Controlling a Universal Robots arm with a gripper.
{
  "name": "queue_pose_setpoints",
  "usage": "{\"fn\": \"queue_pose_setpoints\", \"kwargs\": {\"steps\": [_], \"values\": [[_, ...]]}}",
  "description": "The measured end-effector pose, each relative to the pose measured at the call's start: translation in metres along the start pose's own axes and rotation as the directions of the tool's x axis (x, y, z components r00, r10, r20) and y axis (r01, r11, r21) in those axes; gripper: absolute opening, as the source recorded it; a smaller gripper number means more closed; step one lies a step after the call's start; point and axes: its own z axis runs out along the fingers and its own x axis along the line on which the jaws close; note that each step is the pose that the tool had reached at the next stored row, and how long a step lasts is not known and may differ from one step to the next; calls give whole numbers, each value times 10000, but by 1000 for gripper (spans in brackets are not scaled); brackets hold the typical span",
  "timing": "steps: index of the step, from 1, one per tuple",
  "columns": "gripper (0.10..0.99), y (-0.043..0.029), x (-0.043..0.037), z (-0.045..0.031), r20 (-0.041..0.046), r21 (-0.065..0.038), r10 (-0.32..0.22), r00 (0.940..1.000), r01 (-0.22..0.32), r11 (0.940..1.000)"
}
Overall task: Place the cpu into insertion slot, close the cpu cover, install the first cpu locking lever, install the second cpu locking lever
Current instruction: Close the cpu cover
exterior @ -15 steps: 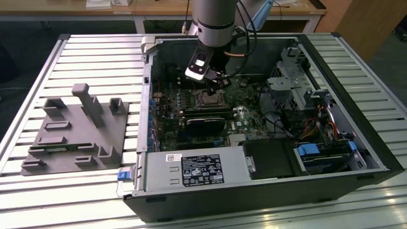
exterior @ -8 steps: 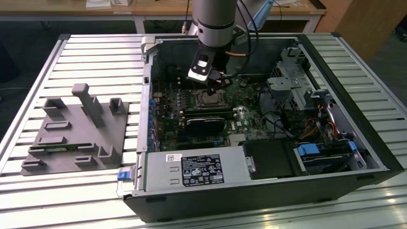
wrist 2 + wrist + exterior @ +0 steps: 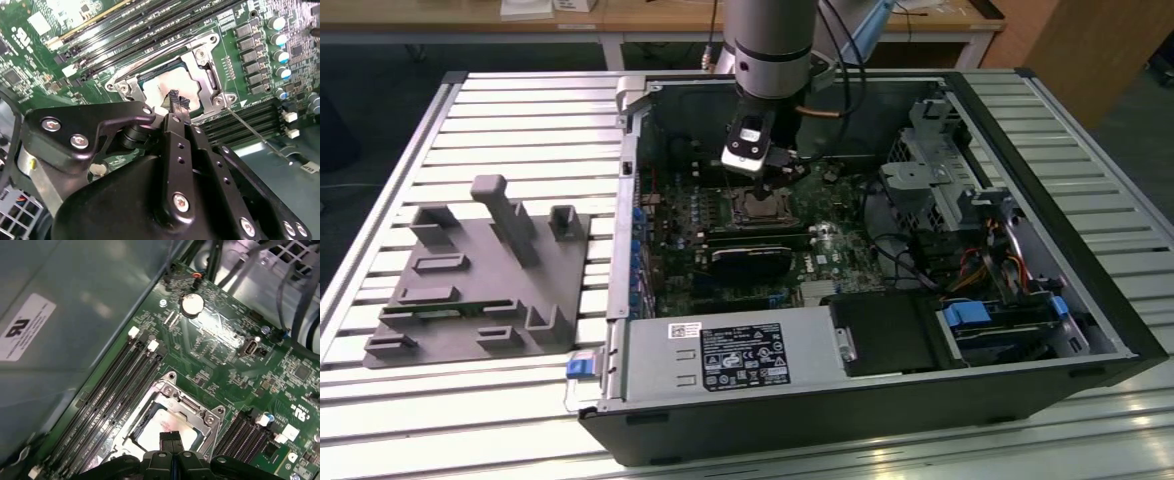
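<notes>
At the near end of the open black computer case (image 3: 854, 420) a flat grey metal power supply (image 3: 720, 360) lies. Beyond it, on the green motherboard (image 3: 678, 240), the insertion slot (image 3: 140, 417) holds the cpu (image 3: 159, 89), pale and smooth, with the silvery cpu cover (image 3: 202, 76) lying flat around it. The gripper (image 3: 177, 101) hangs just above the chip, its black fingers pressed together on nothing.
</notes>
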Motion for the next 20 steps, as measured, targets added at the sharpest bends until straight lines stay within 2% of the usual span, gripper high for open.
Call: {"fn": "queue_pose_setpoints", "kwargs": {"steps": [6, 11, 15, 20], "values": [[106, 0, 0, 0, -35, 2, -683, 9977, 683, 9977], [106, 0, 0, 0, -69, 2, -1354, 9908, 1354, 9908], [106, 0, 0, 2, -107, -1, -2070, 9783, 2070, 9783], [106, 0, 0, 4, -149, -3, -2939, 9557, 2939, 9558]]}}
